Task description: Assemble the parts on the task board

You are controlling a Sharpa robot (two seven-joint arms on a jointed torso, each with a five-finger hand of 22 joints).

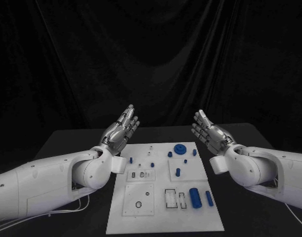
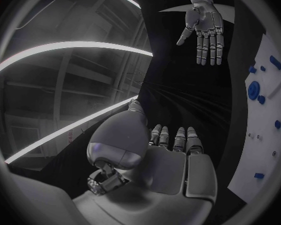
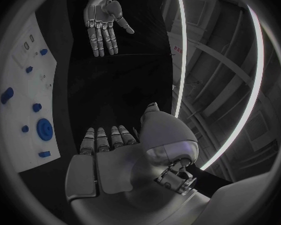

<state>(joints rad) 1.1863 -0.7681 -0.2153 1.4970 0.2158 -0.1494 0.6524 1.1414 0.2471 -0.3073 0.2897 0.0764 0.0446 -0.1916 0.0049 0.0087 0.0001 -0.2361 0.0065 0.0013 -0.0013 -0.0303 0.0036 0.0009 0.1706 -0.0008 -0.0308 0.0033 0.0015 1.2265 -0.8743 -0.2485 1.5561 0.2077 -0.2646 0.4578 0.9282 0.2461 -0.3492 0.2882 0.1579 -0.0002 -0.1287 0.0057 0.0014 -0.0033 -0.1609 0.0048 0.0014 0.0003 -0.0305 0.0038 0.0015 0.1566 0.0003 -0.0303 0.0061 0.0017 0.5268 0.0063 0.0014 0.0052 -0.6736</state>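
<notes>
- The left hand (image 1: 120,130) is raised above the far left edge of the task board (image 1: 166,224), fingers straight and apart, palm facing inward, holding nothing.
- The right hand (image 1: 213,134) mirrors it above the far right edge, likewise flat and spread, with nothing in its grasp.
- The task board lies flat in the middle of the black table (image 1: 72,136), between the two arms and below both hands; neither hand touches it.
- On the board, a round blue disc (image 1: 182,148) sits near the far edge, with several small blue pegs (image 1: 171,154) close beside it.
- Nearer the robot, a blue cylinder (image 1: 194,194) and a slimmer blue bar (image 1: 209,198) lie on their sides next to rectangular outlined slots (image 1: 171,198), which look unfilled.
- Judged from this, the assembly appears to be at or near its start: the lying pieces are loose, and whether the small far pegs are seated cannot be told.
- Most of the work seems left: picking up the lying parts and fitting them.
- A black curtain (image 1: 151,59) hangs behind the matte table.
- The wrist views show bright curved light strips (image 2: 65,47) overhead.
</notes>
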